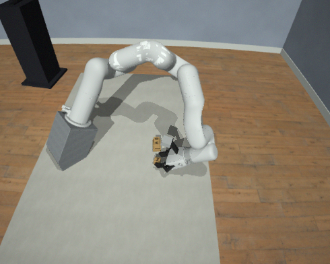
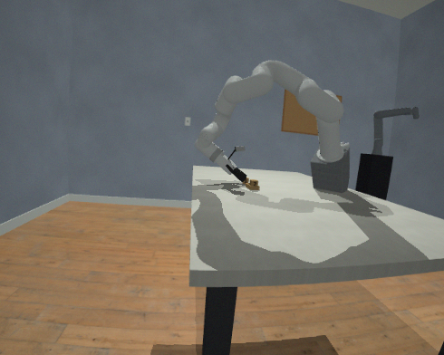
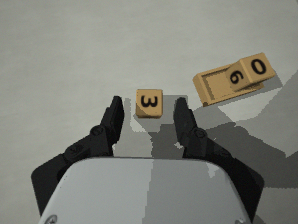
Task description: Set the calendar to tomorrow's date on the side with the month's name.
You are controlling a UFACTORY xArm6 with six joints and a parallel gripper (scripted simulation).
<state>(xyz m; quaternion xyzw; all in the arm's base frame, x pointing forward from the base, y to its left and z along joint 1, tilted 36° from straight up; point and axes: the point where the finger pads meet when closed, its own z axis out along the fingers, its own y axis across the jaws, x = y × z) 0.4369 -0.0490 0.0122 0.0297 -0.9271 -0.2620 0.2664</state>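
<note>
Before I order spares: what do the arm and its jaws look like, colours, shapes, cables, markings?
The arm is glossy white, smooth rounded tubes with bulbous joints and a grey ring near the wrist. The gripper has a pale housing and black, angular linked jaws. I can make out no cables or lettering.

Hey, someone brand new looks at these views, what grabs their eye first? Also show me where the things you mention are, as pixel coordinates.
Probably the white arm (image 1: 150,54) (image 2: 275,74), arching high over the pale table (image 1: 100,209) (image 2: 321,273). Next, the loose cube (image 1: 157,159) (image 3: 149,103) marked 3 between the open gripper's (image 1: 162,159) (image 3: 149,102) fingers, beside the wooden tray (image 1: 153,148) (image 3: 200,90) holding another cube (image 1: 156,141) (image 2: 254,183) (image 3: 250,71).
</note>
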